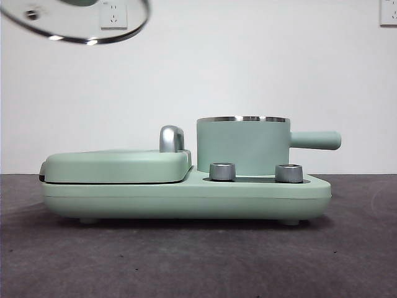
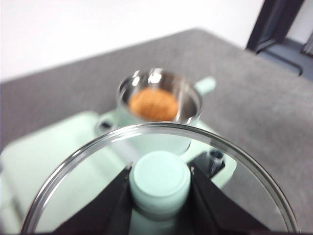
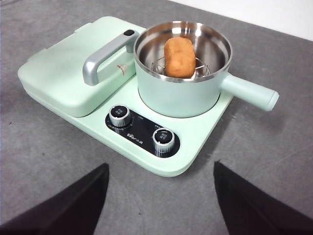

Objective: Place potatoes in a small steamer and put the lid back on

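Nearest the left wrist camera, the left gripper (image 2: 160,183) is clamped on the mint-green knob of the lid (image 2: 88,161), which it holds high in the air, off to one side of the small steamer (image 1: 243,146) and well above it, the glass tilted rather than level. The coming move likely turns on carrying the lid across and down until it centres over the steel rim (the left arm is clearly the nearer one). The potato (image 3: 179,57) already sits inside the steamer on the rack, its long axis roughly crosswise to the pot's side handle (image 3: 249,92), while the right gripper (image 3: 161,205) waits with jaws wide apart, short of the cooker base (image 3: 190,149) and its two dials.
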